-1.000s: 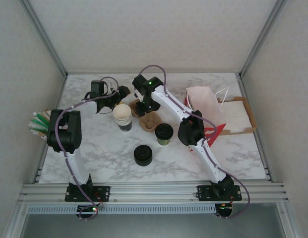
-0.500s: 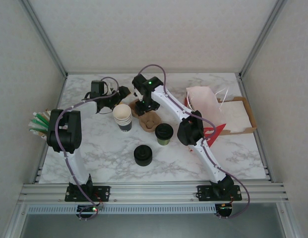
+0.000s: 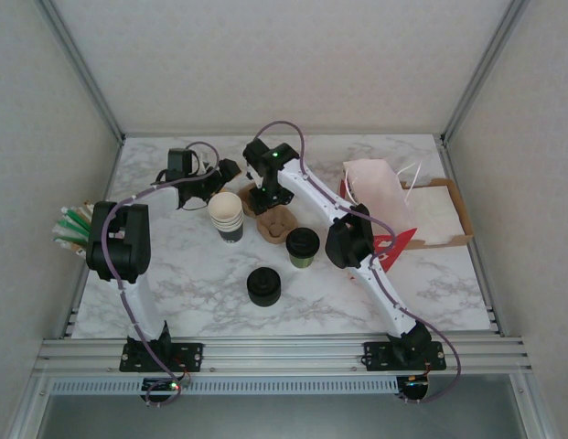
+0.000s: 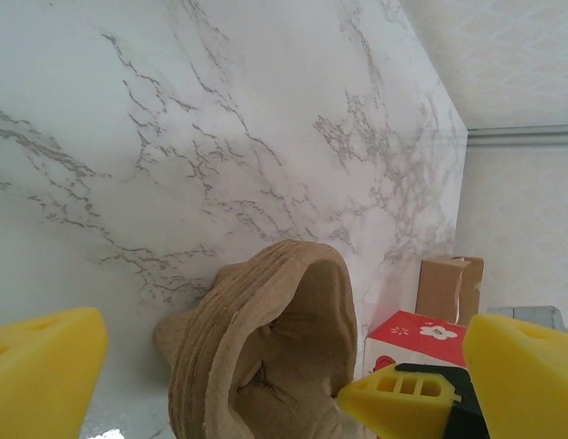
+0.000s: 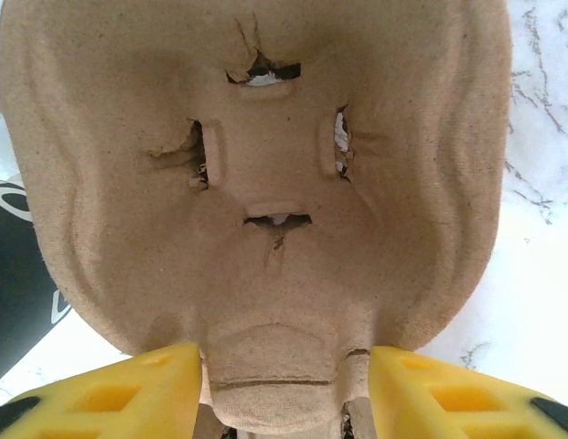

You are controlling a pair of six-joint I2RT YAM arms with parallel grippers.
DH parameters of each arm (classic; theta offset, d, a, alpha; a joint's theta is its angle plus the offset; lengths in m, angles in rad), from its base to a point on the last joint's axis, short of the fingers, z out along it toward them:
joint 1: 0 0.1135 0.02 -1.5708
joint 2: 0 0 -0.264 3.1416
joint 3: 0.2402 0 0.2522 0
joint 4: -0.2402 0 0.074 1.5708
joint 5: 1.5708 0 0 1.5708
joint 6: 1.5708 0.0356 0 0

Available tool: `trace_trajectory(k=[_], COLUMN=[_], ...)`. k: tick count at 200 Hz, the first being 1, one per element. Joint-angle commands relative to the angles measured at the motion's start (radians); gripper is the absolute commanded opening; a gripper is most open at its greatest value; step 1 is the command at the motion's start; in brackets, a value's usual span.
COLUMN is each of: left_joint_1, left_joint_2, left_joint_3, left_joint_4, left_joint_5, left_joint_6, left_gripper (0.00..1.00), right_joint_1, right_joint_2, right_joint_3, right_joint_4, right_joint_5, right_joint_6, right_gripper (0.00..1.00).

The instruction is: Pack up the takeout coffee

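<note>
Locate the coffee (image 3: 303,247) upright on the table (image 3: 174,283), lid on, near the centre. Note its position just right of the carrier (image 3: 275,224) and apart from both grippers.

Find the cups (image 3: 227,217) just left of the carrier. Find the lids (image 3: 263,286) nearer the arm bases, apart from the coffee. Find the bag (image 3: 380,192) lying at the right against a cardboard box (image 3: 444,215), and a bundle of green and white sticks (image 3: 71,224) at the left edge.

Right gripper (image 3: 265,197): positioned over the middle of the carrier. In the right wrist view, observe the yellow fingers (image 5: 110,393) roughly halfway apart, one on each side of a narrow lobe of the carrier and close against it. Cannot tell whether clamped on the lobe or merely touching it.

Left gripper (image 3: 225,172): positioned beyond the cups, at the far left of the carrier. In the left wrist view, observe the pads (image 4: 46,366) spread as wide as possible, well clear of the carrier, with nothing held.
</note>
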Motion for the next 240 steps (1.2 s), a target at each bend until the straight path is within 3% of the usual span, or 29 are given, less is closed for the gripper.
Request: trace_trajectory(k=[1, 107, 240], left_joint_1=[0.011, 0.014, 0.018], left_joint_2=[-0.029, -0.035, -0.045], left_joint_3=[0.001, -0.005, -0.020], left_joint_4=[-0.008, -0.006, 0.018], left_joint_5=[0.014, 0.016, 0.036], left_joint_6=[0.020, 0.023, 0.017], left_gripper=[1.00, 1.00, 1.00], right_joint_1=[0.004, 0.004, 0.027], right_joint_2=[0.027, 0.034, -0.009], right_joint_3=[0.031, 0.034, 0.040], right_joint_4=[-0.009, -0.016, -0.021], right_joint_5=[0.017, 0.032, 0.069], right_joint_6=[-0.006, -0.007, 0.010], right_gripper=[0.50, 0.50, 0.32])
